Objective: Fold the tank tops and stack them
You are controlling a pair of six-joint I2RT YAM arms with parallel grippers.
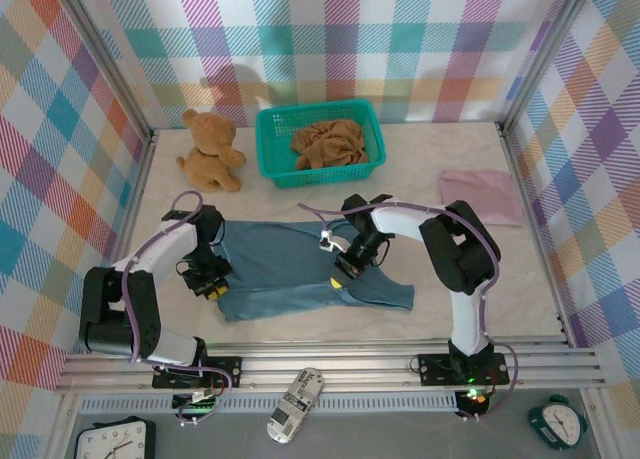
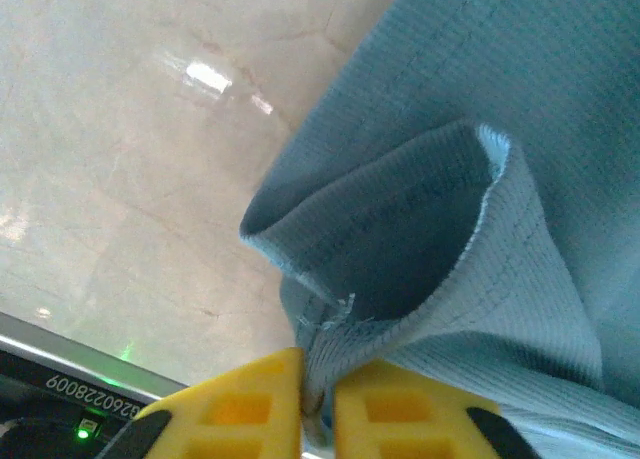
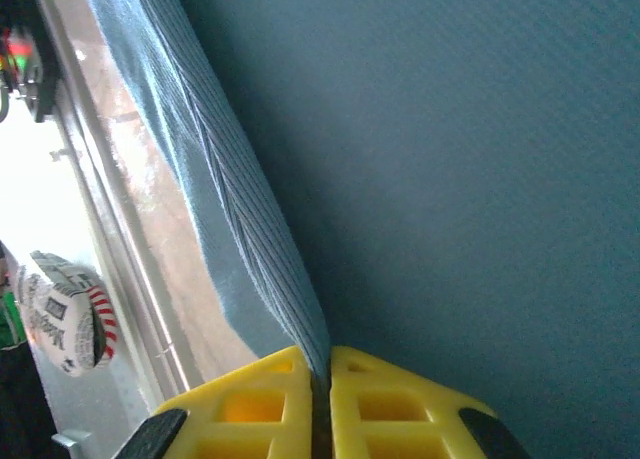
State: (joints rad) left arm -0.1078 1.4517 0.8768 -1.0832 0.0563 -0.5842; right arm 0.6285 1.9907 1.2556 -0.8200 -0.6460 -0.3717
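Note:
The slate blue tank top (image 1: 300, 264) lies spread flat in the middle of the table. My left gripper (image 1: 208, 279) pinches a bunched fold at its left edge; in the left wrist view the yellow fingers (image 2: 250, 399) squeeze the blue cloth (image 2: 450, 229). My right gripper (image 1: 345, 269) is shut on a thin folded edge near the top's right side, where the cloth (image 3: 450, 159) runs up from the right gripper (image 3: 320, 367). The dusty pink tank top (image 1: 480, 197) lies folded at the back right. The ochre brown tank top (image 1: 330, 144) is crumpled in the teal basket (image 1: 268, 149).
A brown teddy bear (image 1: 210, 151) sits at the back left beside the basket. Plaid walls close in three sides. A metal rail (image 1: 330, 364) runs along the near edge, with a small printed object (image 1: 295, 404) and two clocks (image 1: 555, 419) below it.

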